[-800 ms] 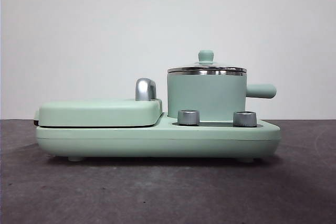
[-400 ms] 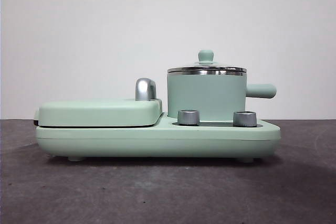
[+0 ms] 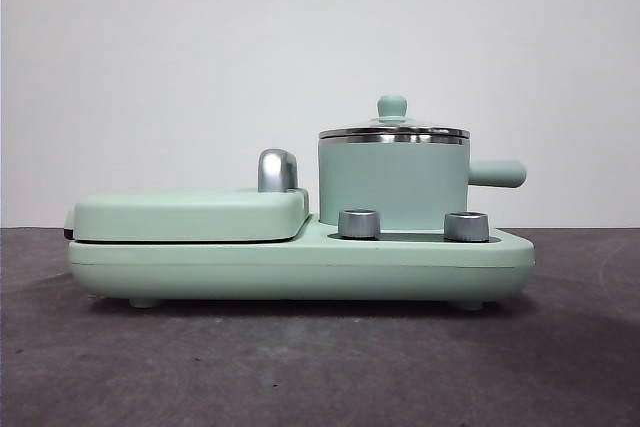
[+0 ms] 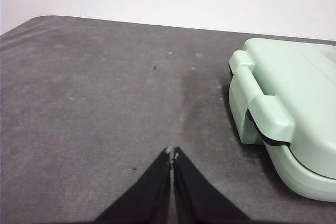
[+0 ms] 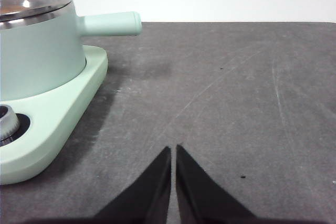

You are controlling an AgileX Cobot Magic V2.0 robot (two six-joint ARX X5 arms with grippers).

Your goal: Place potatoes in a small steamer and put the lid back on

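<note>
The small steamer is a mint-green pot with a stubby side handle, standing on the right half of a mint-green cooker base. The lid, glass with a steel rim and a green knob, sits on it. The steamer and lid also show in the right wrist view. No potatoes are in view. My left gripper is shut over bare table beside the griddle end of the cooker. My right gripper is shut over bare table beside the steamer's end.
A flat mint-green griddle cover with a chrome handle lies on the base's left half; its end shows in the left wrist view. Two steel dials face forward. A white wall stands behind the dark grey table.
</note>
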